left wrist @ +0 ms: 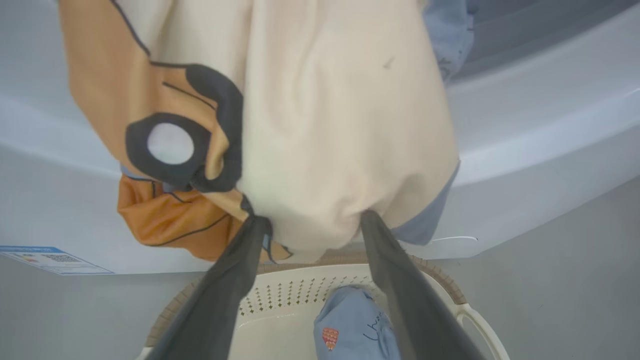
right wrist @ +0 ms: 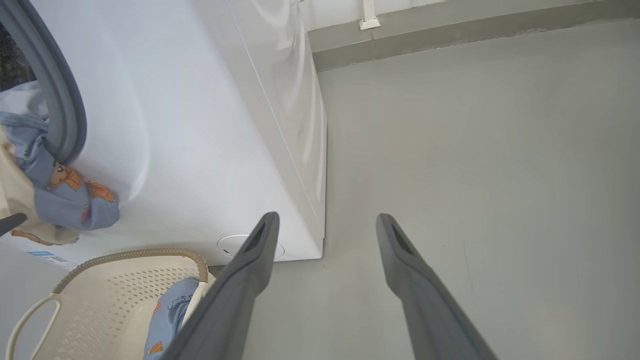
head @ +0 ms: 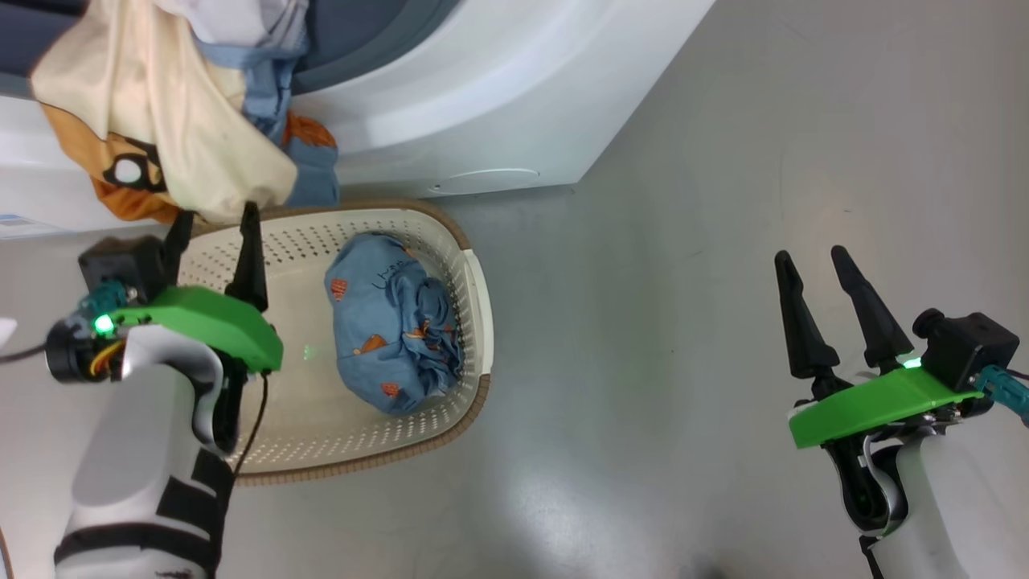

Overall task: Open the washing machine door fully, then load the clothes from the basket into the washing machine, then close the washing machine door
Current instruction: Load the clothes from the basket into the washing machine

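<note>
Relation: cream piece (left wrist: pixel 340 125) hangs straight ahead of the left gripper (left wrist: pixel 315 220). Its hem lies at the two fingertips, which bracket it; I cannot tell whether they touch it.
Axis: the hanging bunch runs from the machine (head: pixel 482 96) mouth down toward the basket (head: pixel 480 322), roughly in line with the left fingers.
Second item: blue bundle (head: pixel 394 330) lies in the basket just beside the left gripper (head: pixel 219 213), toward the robot's right. Its long side runs across the basket's length.
Nearer arm: left, for both pieces. The right gripper (head: pixel 812 256) is well apart, over bare floor (head: pixel 683 322).
Fingers: both pairs are spread wide and hold nothing.
Step, as judged: loading is half done. One bunch is draped over the lip, not fully in the drum, and one piece is left in the basket.
Next move needs: pushing the bunch up and inward past the gasket (right wrist: pixel 65 110), or dropping to the blue bundle.
Materials: soft, limp cloth, cream with orange and black print over pale blue layers. The blue bundle is crumpled, with small orange prints.
Basket: stiff perforated cream plastic with a brown woven-look rim.
Machine: smooth, glossy white front, curved around the mouth.
Risk: the draped cloth may slide back out.
</note>
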